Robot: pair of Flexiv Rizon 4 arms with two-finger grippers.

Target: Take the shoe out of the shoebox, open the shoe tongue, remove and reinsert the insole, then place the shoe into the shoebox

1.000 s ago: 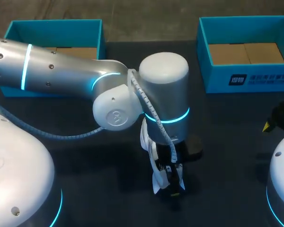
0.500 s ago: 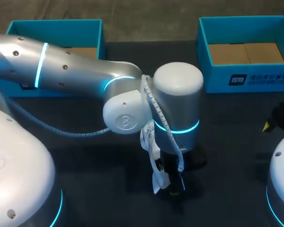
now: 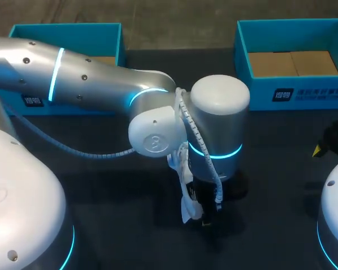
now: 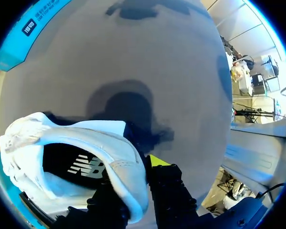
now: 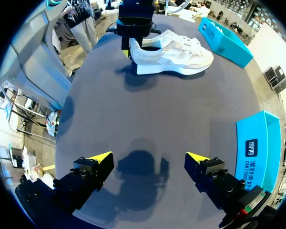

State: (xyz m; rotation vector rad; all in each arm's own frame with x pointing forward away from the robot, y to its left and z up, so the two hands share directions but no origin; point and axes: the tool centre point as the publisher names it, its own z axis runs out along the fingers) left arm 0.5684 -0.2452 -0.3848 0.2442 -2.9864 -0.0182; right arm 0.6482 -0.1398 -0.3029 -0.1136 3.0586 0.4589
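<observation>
A white shoe (image 5: 174,52) lies on its sole on the dark table, out of the boxes. My left gripper (image 4: 133,174) is shut on the shoe's heel collar (image 4: 128,162), one finger inside the opening and one outside. The dark insole (image 4: 83,164) shows inside the shoe. In the head view the left arm covers most of the shoe (image 3: 183,208), and the left gripper (image 3: 205,216) sits at its near end. My right gripper (image 5: 149,157) hangs open and empty above the table, well away from the shoe; only its yellow tip (image 3: 319,150) shows at the head view's right edge.
Two blue shoeboxes stand at the back of the table: one at the back left (image 3: 67,31), one at the back right (image 3: 293,90). The right box (image 5: 257,143) is close beside my right gripper.
The left gripper has closed on the shoe's heel collar, and the left arm has shifted a little to the right. The right arm has stayed still.
</observation>
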